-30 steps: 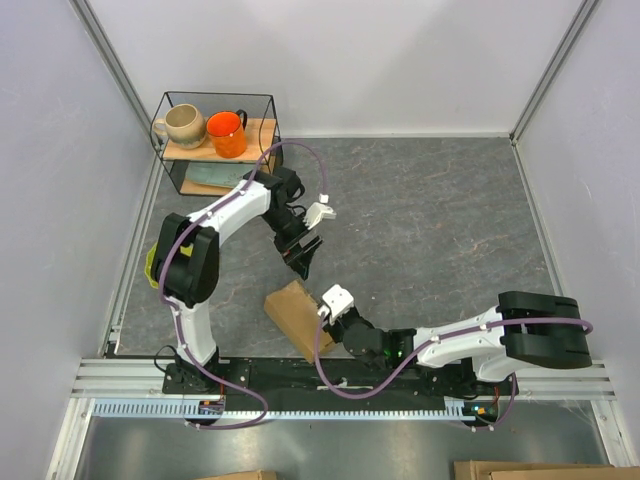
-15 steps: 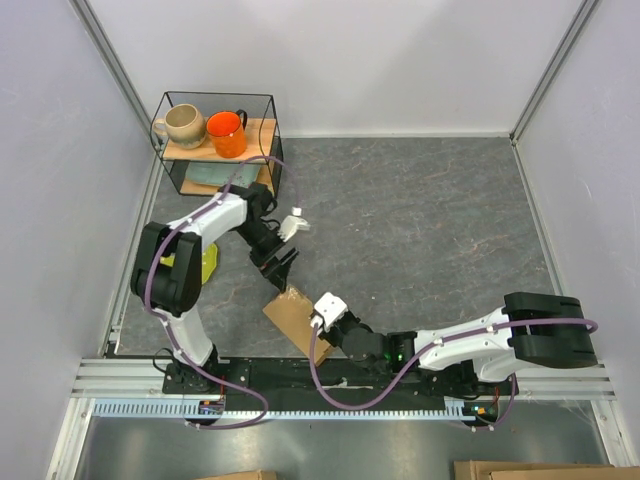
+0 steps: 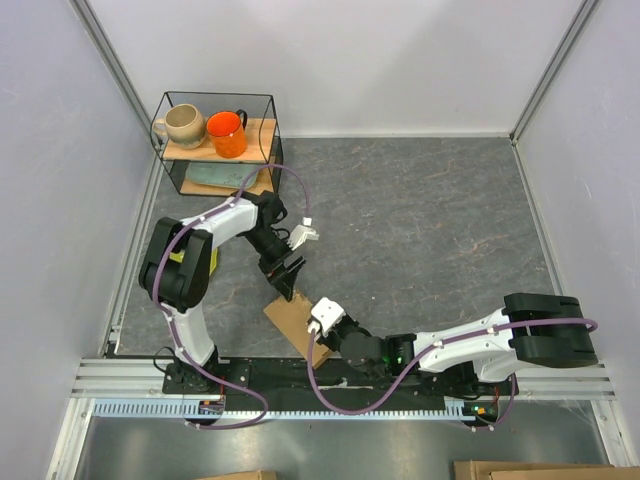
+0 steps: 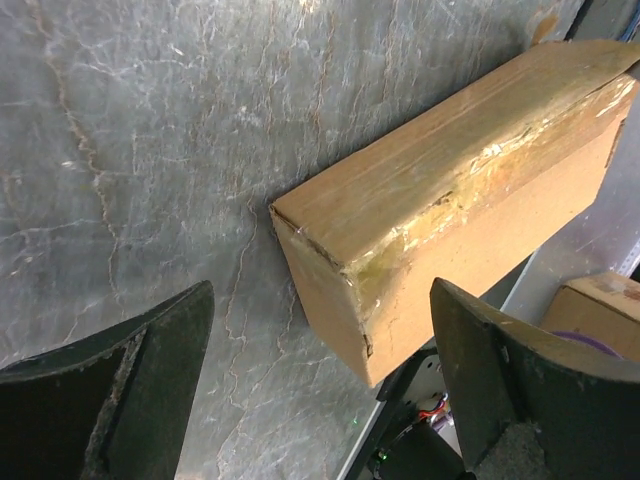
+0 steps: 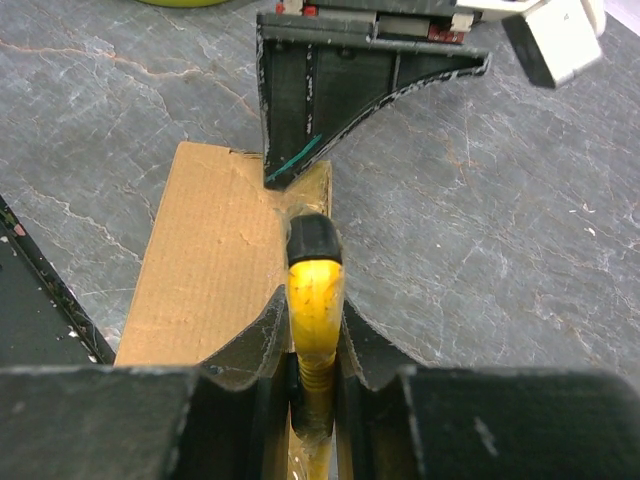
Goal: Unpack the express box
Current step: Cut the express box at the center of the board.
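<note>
The express box [image 3: 288,316] is a brown taped cardboard box, standing on a narrow side near the table's front edge. My left gripper [image 3: 287,283] hangs open over its far end. In the left wrist view the box [image 4: 450,190] runs between the gripper's [image 4: 320,290] spread fingers, neither touching. My right gripper [image 3: 314,332] is shut on a yellow tool [image 5: 316,295] with a black tip. That tip rests at the box's [image 5: 215,260] top edge, just below the left fingers [image 5: 320,100].
A wire shelf [image 3: 170,165] at the back left holds a beige mug [image 3: 183,124] and an orange mug [image 3: 227,133]. A yellow-green plate [image 3: 176,258] shows behind the left arm. The metal rail [image 3: 120,375] runs along the front edge, close to the box.
My left gripper has come down and toward the front, from above the table to the box's far end. The right gripper with the yellow tool has risen slightly and turned a little.
</note>
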`<state>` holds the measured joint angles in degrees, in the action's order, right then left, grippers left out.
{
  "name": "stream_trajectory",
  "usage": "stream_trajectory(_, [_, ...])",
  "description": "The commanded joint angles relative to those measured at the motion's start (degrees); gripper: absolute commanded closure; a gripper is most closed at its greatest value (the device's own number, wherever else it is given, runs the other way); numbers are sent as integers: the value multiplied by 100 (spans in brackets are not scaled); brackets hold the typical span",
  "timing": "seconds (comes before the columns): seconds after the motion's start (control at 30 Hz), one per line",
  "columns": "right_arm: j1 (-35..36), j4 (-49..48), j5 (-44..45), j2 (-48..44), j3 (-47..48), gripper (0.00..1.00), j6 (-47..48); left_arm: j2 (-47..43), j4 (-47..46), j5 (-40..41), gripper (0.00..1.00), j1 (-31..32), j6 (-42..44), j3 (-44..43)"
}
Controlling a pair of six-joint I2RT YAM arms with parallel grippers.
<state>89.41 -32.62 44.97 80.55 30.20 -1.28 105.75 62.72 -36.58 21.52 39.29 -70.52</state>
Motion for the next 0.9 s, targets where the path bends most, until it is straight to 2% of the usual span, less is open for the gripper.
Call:
stream_trajectory(0.0, [33,-87,91,-128,233,100,-47,112,-313,142,9,10,53,152])
stream_trajectory(0.23, [42,-104,187,-347,57,100,-233,173,-778,643,47,89,-53,548])
stream_trajectory(0.4, [-28,-744,355,-734,30,100,373,182,-875,661,67,212,-62,583])
stream_trajectory(0.43, [-72,-894,302,-725,48,100,618,174,-884,669,74,247,-62,575])
stream_trajectory(0.57, [-502,-1929,-277,-304,100,100,945,165,-867,670,76,274,-70,583])
stream_trajectory(0.7, [-1161,-2695,-1165,406,162,100,822,147,-858,643,78,274,-88,575])
stream_trajectory(0.87, [-1408,-3381,-1824,1110,390,100,743,182,-823,617,78,274,-123,531])
